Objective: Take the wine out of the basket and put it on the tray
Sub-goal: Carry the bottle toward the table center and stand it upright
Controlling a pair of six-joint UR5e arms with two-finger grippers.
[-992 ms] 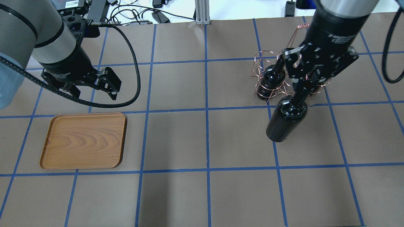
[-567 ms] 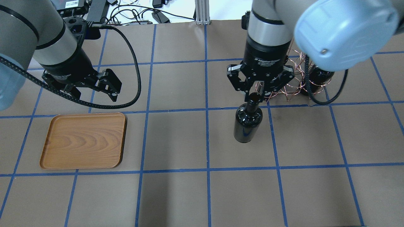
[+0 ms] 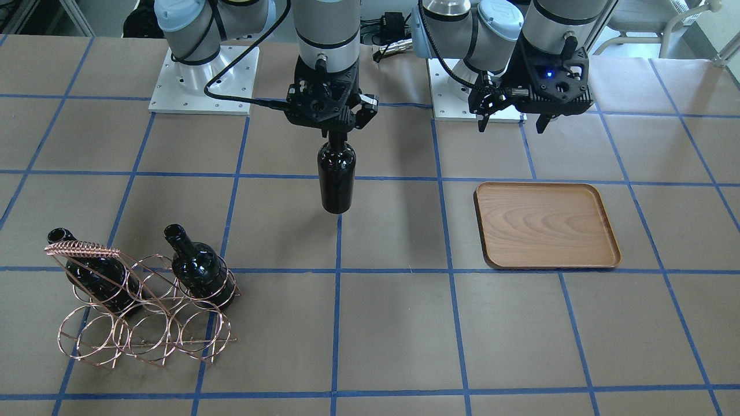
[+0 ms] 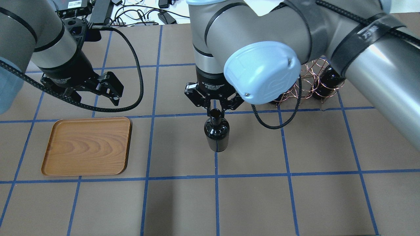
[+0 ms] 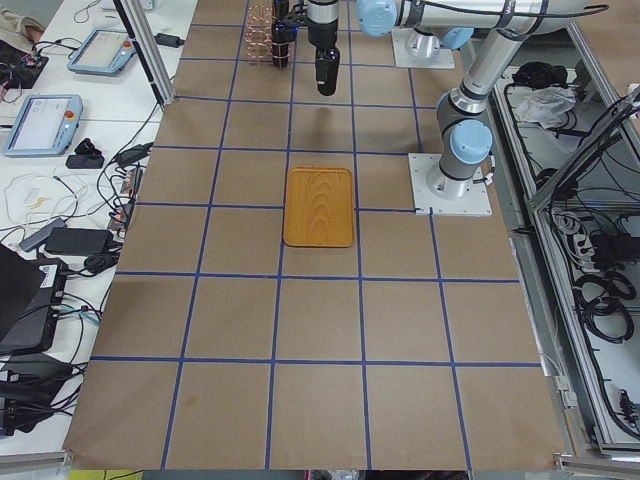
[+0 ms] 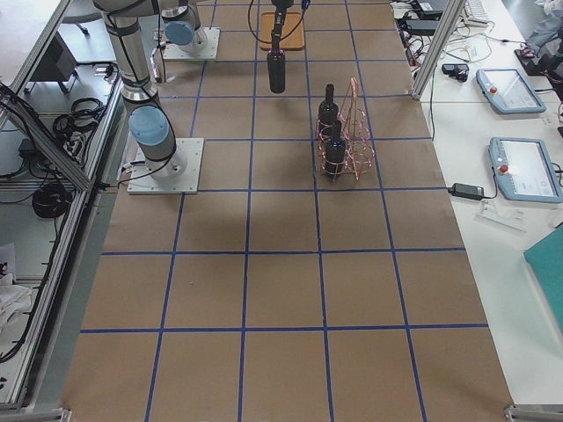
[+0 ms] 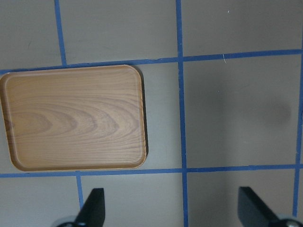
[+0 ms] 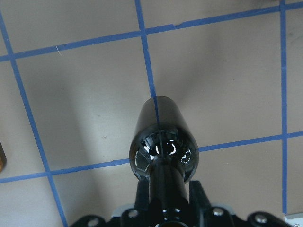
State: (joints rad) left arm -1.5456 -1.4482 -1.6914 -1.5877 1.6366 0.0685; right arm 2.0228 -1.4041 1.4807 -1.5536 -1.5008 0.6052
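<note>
My right gripper is shut on the neck of a glossy black wine bottle. It holds the bottle upright above the middle of the table, seen in the front view too and from the right wrist. The copper wire basket stands at the far right and holds two more black bottles. In the overhead view the right arm partly hides the basket. The wooden tray lies bare on the left. My left gripper is open and empty, just behind the tray.
The table is brown paper with a blue tape grid. Cables and boxes lie beyond the table's far edge. The right arm's elbow hangs over the centre-right of the table in the overhead view.
My right arm has carried the bottle leftward, from beside the basket to the table's middle. The left gripper has stayed open behind the tray.
</note>
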